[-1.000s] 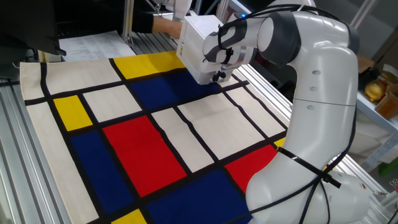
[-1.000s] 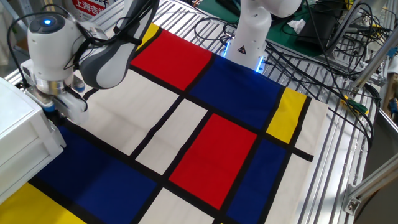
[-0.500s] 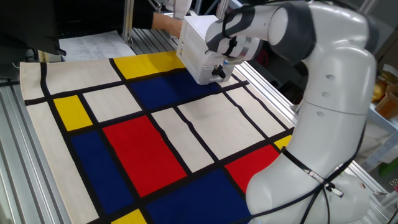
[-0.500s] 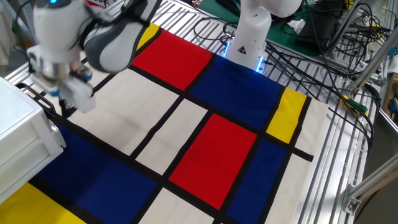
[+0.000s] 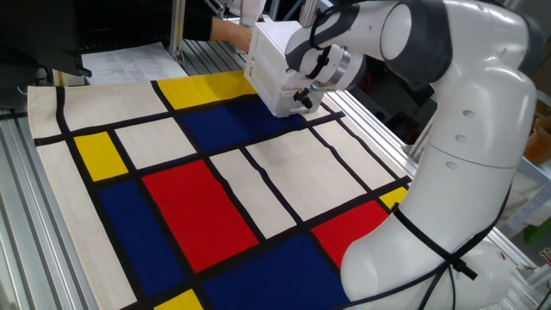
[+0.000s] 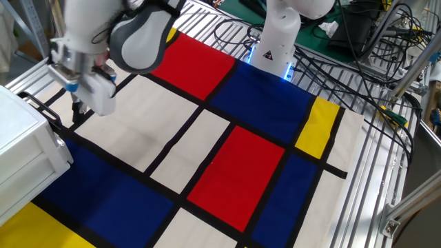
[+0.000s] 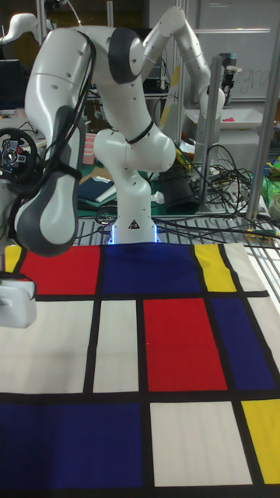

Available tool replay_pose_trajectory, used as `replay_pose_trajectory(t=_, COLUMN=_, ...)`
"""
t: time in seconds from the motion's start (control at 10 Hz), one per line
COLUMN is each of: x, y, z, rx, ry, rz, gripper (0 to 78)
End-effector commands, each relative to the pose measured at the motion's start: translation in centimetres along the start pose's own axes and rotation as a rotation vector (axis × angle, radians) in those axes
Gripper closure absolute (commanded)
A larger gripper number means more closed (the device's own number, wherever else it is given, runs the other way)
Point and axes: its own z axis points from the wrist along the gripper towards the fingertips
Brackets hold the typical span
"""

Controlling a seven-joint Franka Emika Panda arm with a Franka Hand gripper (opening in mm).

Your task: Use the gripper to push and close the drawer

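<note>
Since a second ago the pincer (image 6: pixel 77 110) has lifted and swung away from the cabinet (image 6: pixel 24 148): then it sat low against the white box's front corner, now it hangs higher and a little apart from it, over the cream panel of the patterned cloth (image 6: pixel 234 158) that covers the desk (image 6: pixel 375 172). The cabinet itself has not shifted.

In the other fixed view the pincer's white housing is clear, but its short dark fingers are small and partly blurred, so I cannot tell whether they stand open or closed; nothing is seen between them. In one fixed view the pincer (image 5: pixel 303 97) shows against the cabinet's (image 5: pixel 274 69) near face, its fingers dark and too small to judge there too.

The drawer (image 6: pixel 48 162) is part of the cabinet and sits at its front; its face looks flush with the box, with no tan inside showing in either fixed view. The cabinet stands on the blue panel of the cloth, just beside a yellow panel.

In the tall fixed view the white arm (image 7: pixel 85 117) arches from its base toward the left edge, where the pincer's housing (image 7: pixel 17 302) is cut off by the frame.
</note>
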Motion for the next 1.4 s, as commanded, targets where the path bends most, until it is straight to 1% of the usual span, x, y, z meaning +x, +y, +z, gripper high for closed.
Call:
replay_pose_trajectory(t=0.1, x=0.5, y=-0.2, z=2.6, rx=0.019, ry=-0.185, rz=0.009, gripper=77.6)
replay_pose_trajectory(t=0.3, x=0.2, y=-0.5, z=2.9, rx=0.02, ry=-0.202, rz=0.011, gripper=77.6)
replay_pose_trajectory(t=0.4, x=0.0, y=-0.8, z=3.3, rx=0.036, ry=-0.209, rz=0.007, gripper=77.6)
replay_pose_trajectory(t=0.5, x=-0.1, y=-0.8, z=3.4, rx=0.043, ry=-0.21, rz=0.006, gripper=77.6)
replay_pose_trajectory(t=0.6, x=-0.3, y=-1.1, z=3.6, rx=0.087, ry=-0.216, rz=0.003, gripper=77.6)
replay_pose_trajectory(t=0.7, x=-0.4, y=-1.2, z=3.8, rx=0.089, ry=-0.205, rz=0.01, gripper=77.6)
replay_pose_trajectory(t=0.8, x=-0.3, y=-1.1, z=4.0, rx=0.092, ry=-0.202, rz=0.017, gripper=77.6)
replay_pose_trajectory(t=1.0, x=-0.4, y=-1.3, z=4.8, rx=0.098, ry=-0.207, rz=0.017, gripper=77.6)
replay_pose_trajectory(t=1.1, x=-0.5, y=-1.3, z=4.9, rx=0.098, ry=-0.208, rz=0.016, gripper=77.6)
replay_pose_trajectory(t=1.2, x=-1.1, y=-1.6, z=5.3, rx=0.097, ry=-0.203, rz=0.004, gripper=77.6)
replay_pose_trajectory(t=1.3, x=-1.4, y=-1.9, z=5.5, rx=0.096, ry=-0.203, rz=-0.001, gripper=77.6)
replay_pose_trajectory(t=1.4, x=-1.4, y=-1.9, z=5.6, rx=0.095, ry=-0.203, rz=0.0, gripper=77.6)
